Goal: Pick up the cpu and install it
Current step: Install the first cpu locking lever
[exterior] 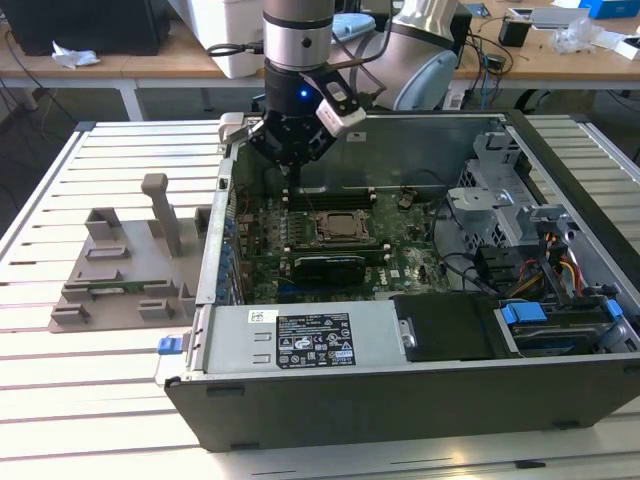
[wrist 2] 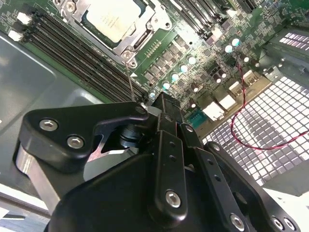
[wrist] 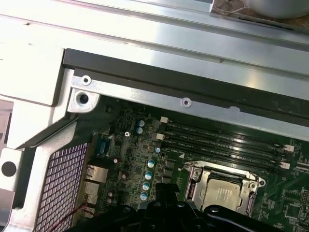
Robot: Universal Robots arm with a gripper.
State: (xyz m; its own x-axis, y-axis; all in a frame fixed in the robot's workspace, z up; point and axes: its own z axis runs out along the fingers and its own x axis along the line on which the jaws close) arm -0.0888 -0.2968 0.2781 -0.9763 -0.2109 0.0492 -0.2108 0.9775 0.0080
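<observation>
My gripper (exterior: 290, 150) hovers above the rear of the open computer case (exterior: 400, 395), its finger opening not discernible to me, while the cpu (wrist 2: 112, 19) sits seated in the motherboard socket (wrist: 223, 193), beside the 4 memory slots (wrist: 227, 145)

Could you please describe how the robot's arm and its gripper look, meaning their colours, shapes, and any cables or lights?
In the exterior view, the arm is a silver metallic cylinder with pale blue joint caps, and a small blue light glows at the black wrist. A white block-shaped module is mounted beside it, with dark cables nearby. In the second wrist view, the gripper is matte black, with rounded linkage bars fastened by silver screws.
</observation>
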